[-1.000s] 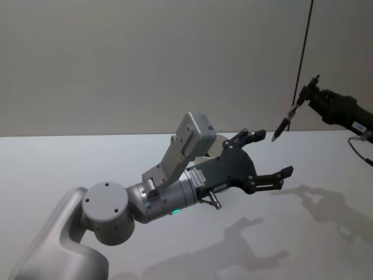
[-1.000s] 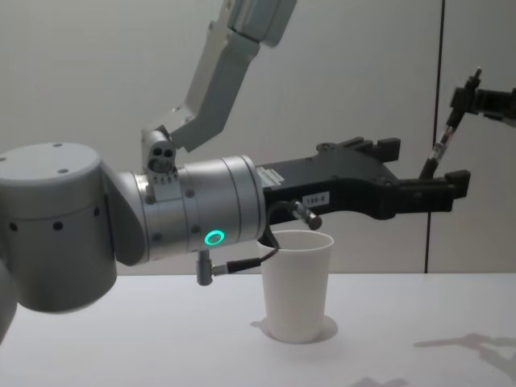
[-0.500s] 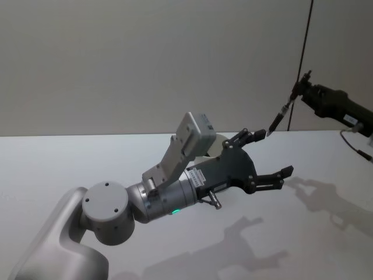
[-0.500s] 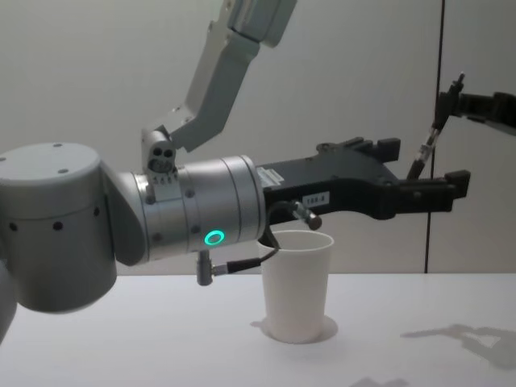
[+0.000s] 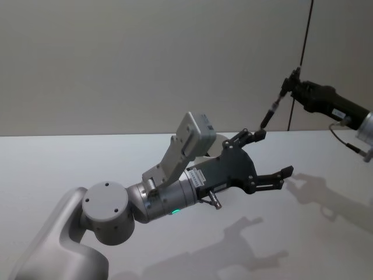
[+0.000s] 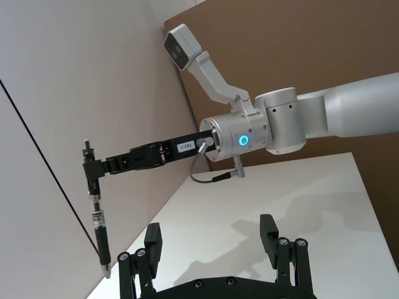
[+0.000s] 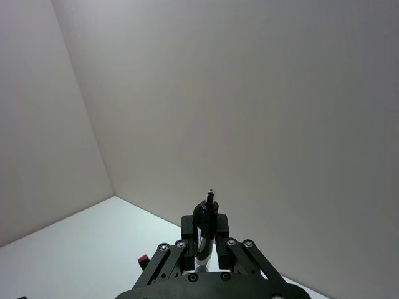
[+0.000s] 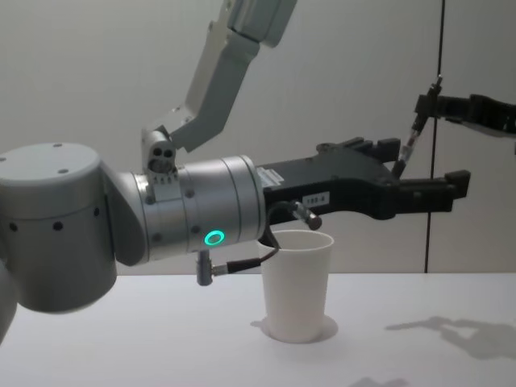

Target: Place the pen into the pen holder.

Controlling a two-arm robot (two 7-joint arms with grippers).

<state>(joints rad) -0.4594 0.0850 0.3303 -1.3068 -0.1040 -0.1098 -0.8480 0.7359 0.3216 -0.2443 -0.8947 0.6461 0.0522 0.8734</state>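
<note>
The right gripper [image 5: 289, 88], a black two-fingered claw, is clamped on the upper end of the slim dark pen with a silvery band [image 5: 270, 111], and the pen hangs from it slanting down, tip lowest. In the left wrist view that same gripper [image 6: 89, 169] pinches the pen [image 6: 98, 224] just under its cap end, leaving most of the barrel dangling free below the fingers.

The pen looks light, stiff and smooth, so I'd judge a high pinch like this lets it swing or slip; a hold nearer the middle would steady it, though this long overhang helps it drop into a cup.

Below and to the left of the pen's tip sits the left gripper [image 8: 419, 172], black, fingers spread wide, hovering idle in the air. Under that gripper's body stands the plain white tapered paper cup with a rolled rim [image 8: 296, 285], upright on the white table [image 8: 121, 347], well apart from the pen.

Writing: a small white label on the right arm [image 6: 182, 146] and one on the left gripper's body [image 8: 318, 198], neither readable.
</note>
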